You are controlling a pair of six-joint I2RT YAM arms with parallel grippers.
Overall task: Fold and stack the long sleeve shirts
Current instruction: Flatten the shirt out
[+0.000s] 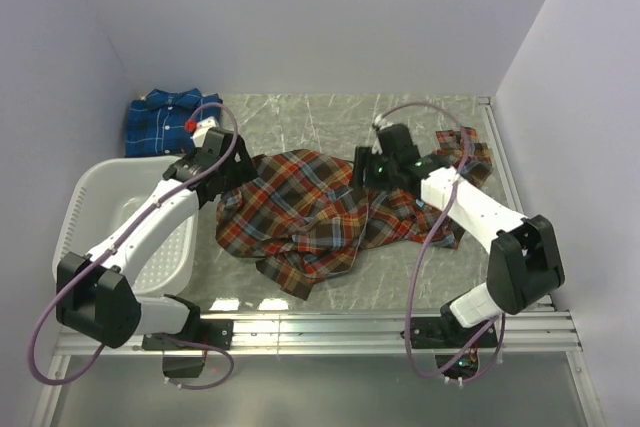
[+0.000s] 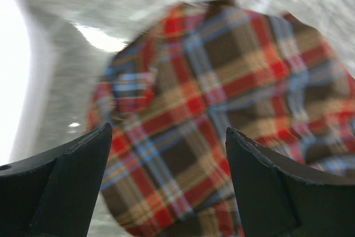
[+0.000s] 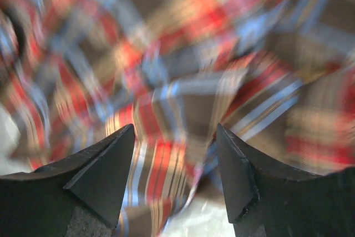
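One down: you had the blue shirt [image 1: 160,123] folded at 10 o'clock; the red-orange shirt [image 1: 318,212] lay crumpled centre. Your left tool [image 2: 168,131] and right tool [image 3: 175,130] gaped, empty.

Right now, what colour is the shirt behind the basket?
The shirt is blue plaid with white lines, best seen in the top external view.

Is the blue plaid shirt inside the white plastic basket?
No, the blue plaid cloth shirt lies on the table behind the white slotted plastic basket, not in it.
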